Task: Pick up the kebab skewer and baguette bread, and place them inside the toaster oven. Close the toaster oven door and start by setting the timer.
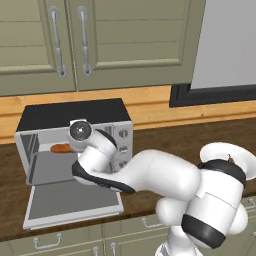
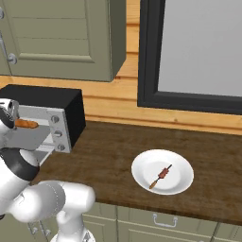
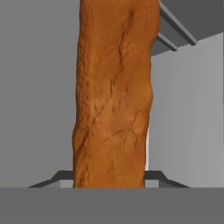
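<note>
Baguette bread [image 3: 113, 100] is sitting clamped in the part-closed pincer [image 3: 109, 186], its long axis running side to side across the toaster oven [image 1: 75, 135].

You've got a dark wood counter [image 2: 108, 151] running along the wall. On its left end sits the toaster oven [image 1: 75, 116], its door [image 1: 75, 202] dropped open flat over the counter's front edge. Well off to the right there's a white plate [image 2: 182, 186] sitting on the wood, nearer the front edge.
</note>
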Available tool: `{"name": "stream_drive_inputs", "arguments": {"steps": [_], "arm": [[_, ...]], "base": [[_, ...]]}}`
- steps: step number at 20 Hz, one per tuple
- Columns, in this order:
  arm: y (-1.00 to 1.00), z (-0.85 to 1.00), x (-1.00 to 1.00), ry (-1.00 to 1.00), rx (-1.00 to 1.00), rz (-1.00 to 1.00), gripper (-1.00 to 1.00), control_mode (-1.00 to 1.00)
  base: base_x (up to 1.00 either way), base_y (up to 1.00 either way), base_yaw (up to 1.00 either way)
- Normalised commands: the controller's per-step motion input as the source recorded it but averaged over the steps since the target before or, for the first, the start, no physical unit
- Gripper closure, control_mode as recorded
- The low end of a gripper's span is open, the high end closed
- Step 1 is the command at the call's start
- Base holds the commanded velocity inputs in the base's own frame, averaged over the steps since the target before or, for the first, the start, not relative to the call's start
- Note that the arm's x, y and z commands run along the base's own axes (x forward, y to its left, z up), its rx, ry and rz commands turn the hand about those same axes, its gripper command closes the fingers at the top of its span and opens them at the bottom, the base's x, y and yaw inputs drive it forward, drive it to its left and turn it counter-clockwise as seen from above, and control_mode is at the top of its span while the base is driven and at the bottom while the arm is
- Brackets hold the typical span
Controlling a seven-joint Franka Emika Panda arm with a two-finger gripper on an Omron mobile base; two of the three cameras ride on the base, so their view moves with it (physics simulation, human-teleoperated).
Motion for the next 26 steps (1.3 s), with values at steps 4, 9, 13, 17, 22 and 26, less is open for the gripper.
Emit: {"name": "stream_drive_inputs", "arguments": {"steps": [4,9,13,17,22,26], "arm": [[0.0,0.0,0.41,0.02,0.0,0.0,1.0,-1.0],[0.0,0.0,0.29,0.06,0.0,0.0,1.0,-1.0],[0.0,0.0,0.21,0.09,0.0,0.0,1.0,-1.0],[0.0,-0.04,0.09,0.08,0.0,0.0,1.0,-1.0],[0.0,-0.05,0.03,0.06,0.0,0.0,-1.0,-1.0],[0.0,0.0,0.0,0.01,0.0,0.0,-1.0,-1.0]], "base": [[0.0,0.0,0.0],[0.0,0.0,0.0],[0.0,0.0,0.0],[0.0,0.0,0.0],[0.0,0.0,0.0],[0.0,0.0,0.0]]}}
